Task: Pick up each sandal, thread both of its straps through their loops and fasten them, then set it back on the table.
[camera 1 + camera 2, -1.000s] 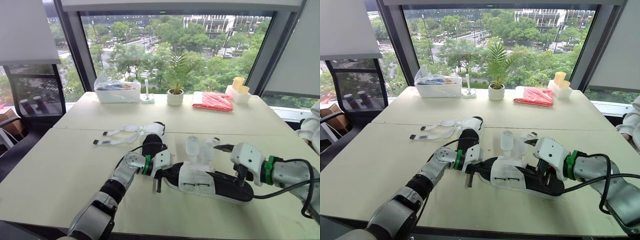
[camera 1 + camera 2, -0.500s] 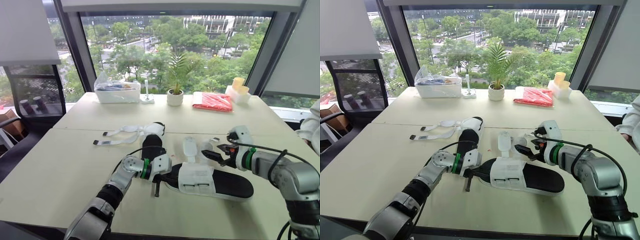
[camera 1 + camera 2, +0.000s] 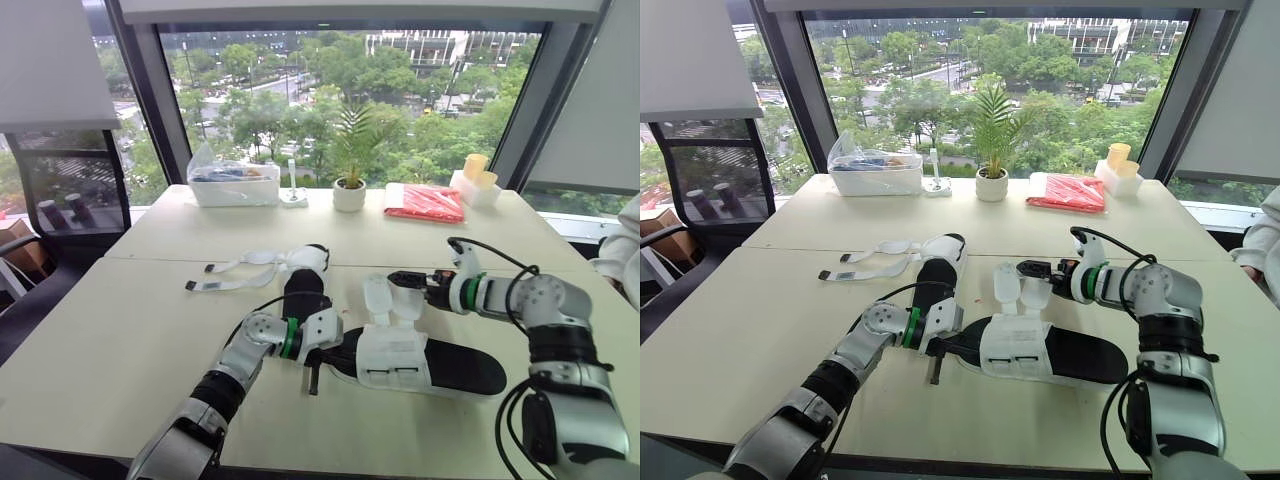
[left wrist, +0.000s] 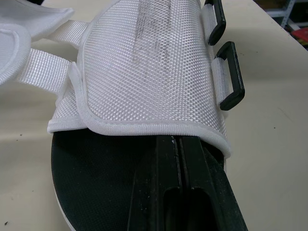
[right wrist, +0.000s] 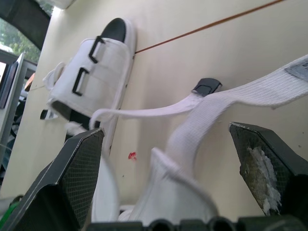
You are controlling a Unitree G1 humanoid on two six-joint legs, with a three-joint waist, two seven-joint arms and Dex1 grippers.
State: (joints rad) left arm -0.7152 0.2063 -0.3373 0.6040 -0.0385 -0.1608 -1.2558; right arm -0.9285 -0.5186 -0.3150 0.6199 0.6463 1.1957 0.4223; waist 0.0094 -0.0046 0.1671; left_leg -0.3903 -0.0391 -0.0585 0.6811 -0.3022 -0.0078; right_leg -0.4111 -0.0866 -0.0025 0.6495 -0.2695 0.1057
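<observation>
Centrally, on the pale cream tabletop (image 3: 120, 330), we show the near sandal (image 3: 440, 368), a black rubber sole under a white mesh upper, lying flat with its long axis across the table, toe toward the robot's left and heel toward its right; the left gripper (image 4: 179, 144) meets the toe end, its fingers (image 4: 154, 192) together and tucked along the black footbed beneath the front hem of the upper; whether they pinch anything we cannot tell. The two white webbing straps (image 3: 378, 296) rise unfastened from the far edge of the upper, while the two black plastic loops (image 4: 237, 79) sit on the edge facing the robot; we judge, therefore, that each strap must cross over the upper toward the robot before threading. The right gripper (image 3: 398, 279) hovers at the free strap ends, its fingers (image 5: 79, 178) wide apart with webbing between them; it is the nearer arm for the grasp, and the straps lie just ahead of it, toward the robot's left. We cannot make out whether either pad touches the webbing; nor, in the right wrist view, which band belongs to which shoe. The second sandal (image 3: 303, 282), of the same make, lies farther off on the table, its own bands (image 3: 215, 284) spread flat to the left and likewise undone.
</observation>
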